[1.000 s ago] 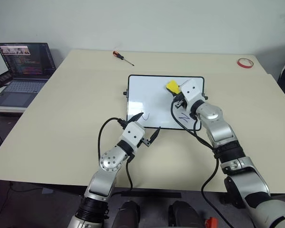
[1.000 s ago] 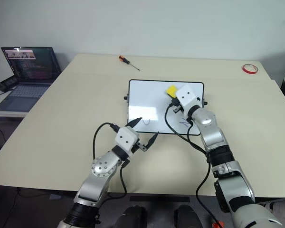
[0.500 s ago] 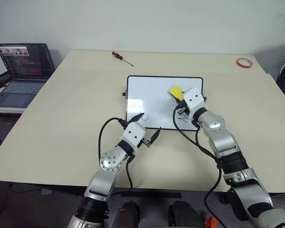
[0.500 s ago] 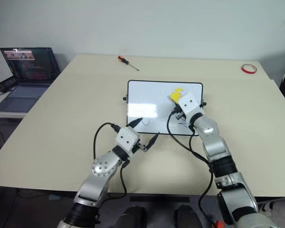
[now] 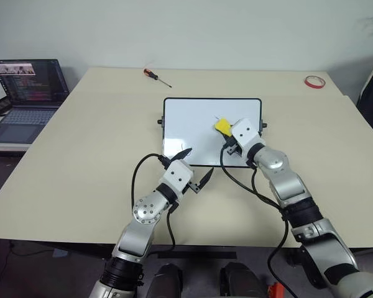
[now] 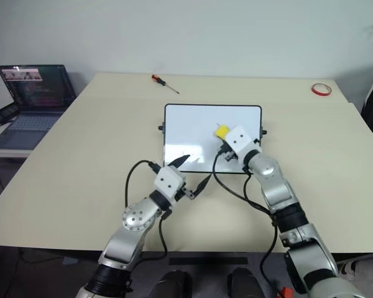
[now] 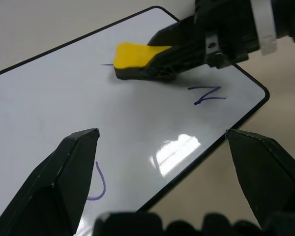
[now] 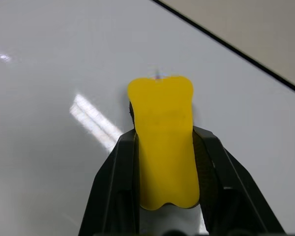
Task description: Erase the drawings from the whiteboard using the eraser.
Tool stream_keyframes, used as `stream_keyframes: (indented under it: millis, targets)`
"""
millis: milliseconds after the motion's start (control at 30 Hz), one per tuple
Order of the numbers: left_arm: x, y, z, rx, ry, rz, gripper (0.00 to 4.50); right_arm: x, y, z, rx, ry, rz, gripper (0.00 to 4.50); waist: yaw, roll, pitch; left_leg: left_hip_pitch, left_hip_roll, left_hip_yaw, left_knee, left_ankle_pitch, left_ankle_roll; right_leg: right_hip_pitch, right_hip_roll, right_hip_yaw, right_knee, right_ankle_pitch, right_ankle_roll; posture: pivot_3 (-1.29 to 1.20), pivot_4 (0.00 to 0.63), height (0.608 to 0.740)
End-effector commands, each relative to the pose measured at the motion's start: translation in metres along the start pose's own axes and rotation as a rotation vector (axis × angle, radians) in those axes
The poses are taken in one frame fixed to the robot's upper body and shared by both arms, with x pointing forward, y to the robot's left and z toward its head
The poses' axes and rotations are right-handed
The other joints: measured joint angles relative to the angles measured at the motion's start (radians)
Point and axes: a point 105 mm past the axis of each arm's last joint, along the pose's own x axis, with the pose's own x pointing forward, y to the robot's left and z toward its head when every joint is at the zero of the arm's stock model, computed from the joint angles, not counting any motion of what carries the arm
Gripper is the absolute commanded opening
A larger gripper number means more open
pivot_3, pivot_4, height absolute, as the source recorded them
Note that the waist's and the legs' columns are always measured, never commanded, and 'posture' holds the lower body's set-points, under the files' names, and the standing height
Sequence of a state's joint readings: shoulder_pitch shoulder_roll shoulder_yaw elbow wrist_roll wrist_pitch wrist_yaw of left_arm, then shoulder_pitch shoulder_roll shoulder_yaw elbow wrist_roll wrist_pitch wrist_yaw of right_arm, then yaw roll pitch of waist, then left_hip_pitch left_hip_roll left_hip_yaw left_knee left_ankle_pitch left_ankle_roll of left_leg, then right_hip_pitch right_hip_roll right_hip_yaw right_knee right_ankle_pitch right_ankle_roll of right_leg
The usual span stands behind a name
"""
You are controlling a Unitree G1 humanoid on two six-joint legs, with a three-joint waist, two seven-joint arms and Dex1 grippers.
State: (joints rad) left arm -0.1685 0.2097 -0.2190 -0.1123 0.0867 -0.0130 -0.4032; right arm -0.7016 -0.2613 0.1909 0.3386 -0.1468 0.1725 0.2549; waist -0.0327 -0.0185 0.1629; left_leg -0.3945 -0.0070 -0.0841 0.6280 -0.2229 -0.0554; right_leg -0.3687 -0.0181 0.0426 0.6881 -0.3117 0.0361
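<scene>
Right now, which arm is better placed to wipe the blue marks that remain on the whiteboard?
The right. Its gripper already grips the eraser and presses it on the whiteboard, close to the N-like mark. The left gripper hangs open and empty over the board's near edge.

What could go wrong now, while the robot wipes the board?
The eraser sits in the right gripper by its sides alone, so pressing down might tilt it or push it out. The whiteboard lies loose on the table and could slide. The left gripper hangs open at the board's near edge, where a stroke toward the N mark might hit it.
</scene>
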Motion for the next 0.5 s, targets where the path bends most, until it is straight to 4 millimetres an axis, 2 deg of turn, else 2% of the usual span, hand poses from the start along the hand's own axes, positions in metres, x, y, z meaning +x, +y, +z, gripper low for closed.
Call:
stream_keyframes:
  millis: [33, 200, 333, 500]
  targets:
    - [0.003, 0.002, 0.017, 0.026, -0.063, 0.003, 4.5, 0.006, -0.02, 0.007, -0.002, -0.018, -0.106, 1.14, 0.0, 0.0, 0.0, 0.0, 0.0, 0.0, 0.0, 0.0, 0.0, 0.0, 0.0, 0.0, 0.0, 0.0, 0.0, 0.0, 0.15, 0.74]
    - [0.003, 0.002, 0.017, 0.029, -0.064, 0.004, 4.5, 0.016, -0.014, 0.018, -0.001, -0.053, -0.086, 1.14, 0.0, 0.0, 0.0, -0.002, 0.0, 0.0, -0.001, 0.0, 0.0, -0.002, 0.0, 0.0, 0.0, 0.0, 0.0, 0.0, 0.15, 0.74]
    - [0.002, 0.002, 0.017, 0.031, -0.061, 0.008, 4.5, 0.019, 0.003, 0.022, 0.007, -0.072, -0.016, 1.14, -0.005, 0.0, 0.0, -0.002, 0.0, 0.001, -0.001, 0.0, 0.0, -0.002, 0.0, 0.001, 0.0, 0.0, 0.0, 0.0, 0.15, 0.74]
    - [0.002, 0.004, 0.017, 0.032, -0.06, 0.013, 4.5, 0.013, 0.024, 0.01, 0.019, -0.033, 0.094, 1.14, -0.01, 0.0, 0.0, -0.002, 0.0, 0.001, -0.001, 0.0, 0.0, -0.002, 0.0, 0.001, 0.0, 0.0, 0.0, 0.0, 0.15, 0.74]
